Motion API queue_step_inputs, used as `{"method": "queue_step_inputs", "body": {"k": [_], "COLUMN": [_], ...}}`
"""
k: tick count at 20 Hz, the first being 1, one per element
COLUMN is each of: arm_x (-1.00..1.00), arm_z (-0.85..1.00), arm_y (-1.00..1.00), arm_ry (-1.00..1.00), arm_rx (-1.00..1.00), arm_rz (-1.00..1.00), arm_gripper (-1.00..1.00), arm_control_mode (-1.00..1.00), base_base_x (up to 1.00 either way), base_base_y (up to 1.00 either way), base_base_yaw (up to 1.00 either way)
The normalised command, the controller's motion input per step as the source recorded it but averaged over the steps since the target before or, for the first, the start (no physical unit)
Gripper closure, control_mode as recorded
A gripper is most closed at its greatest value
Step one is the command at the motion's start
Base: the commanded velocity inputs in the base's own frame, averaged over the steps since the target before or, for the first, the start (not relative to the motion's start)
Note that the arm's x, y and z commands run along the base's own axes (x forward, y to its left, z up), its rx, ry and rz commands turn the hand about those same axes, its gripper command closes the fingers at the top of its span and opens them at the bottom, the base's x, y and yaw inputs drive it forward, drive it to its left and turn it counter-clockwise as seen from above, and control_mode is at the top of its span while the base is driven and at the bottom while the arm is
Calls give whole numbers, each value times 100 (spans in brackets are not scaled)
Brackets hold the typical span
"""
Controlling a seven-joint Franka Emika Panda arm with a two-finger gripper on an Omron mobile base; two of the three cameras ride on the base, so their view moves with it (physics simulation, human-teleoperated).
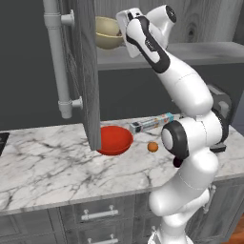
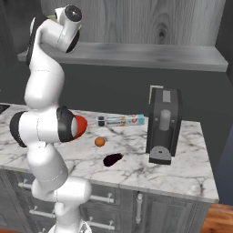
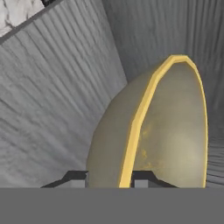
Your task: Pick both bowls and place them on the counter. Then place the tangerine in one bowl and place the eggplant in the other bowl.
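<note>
The tan bowl with the yellowish rim stands on the shelf inside the open cabinet. In the hand view its rim runs down between my two fingertips, and my gripper is shut on that rim. From the left base view, my gripper sits at the bowl's right edge. The red bowl rests on the white marble counter, partly behind my arm in the right base view. The tangerine lies on the counter right of it. The eggplant lies nearer the counter's front edge.
The open grey cabinet door hangs over the counter, just left of the red bowl. A clear tube lies at the back of the counter. A dark coffee machine stands at the right.
</note>
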Motion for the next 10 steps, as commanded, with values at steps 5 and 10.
{"method": "queue_step_inputs", "body": {"k": [5,10], "arm_x": [-54,-94], "arm_z": [-2,-1], "arm_y": [-2,-20], "arm_ry": [-17,-20], "arm_rx": [2,2], "arm_rz": [-2,-8], "arm_gripper": [100,100], "arm_control_mode": [-100,-100], "base_base_x": [0,0], "base_base_y": [0,0], "base_base_yaw": [0,0]}}
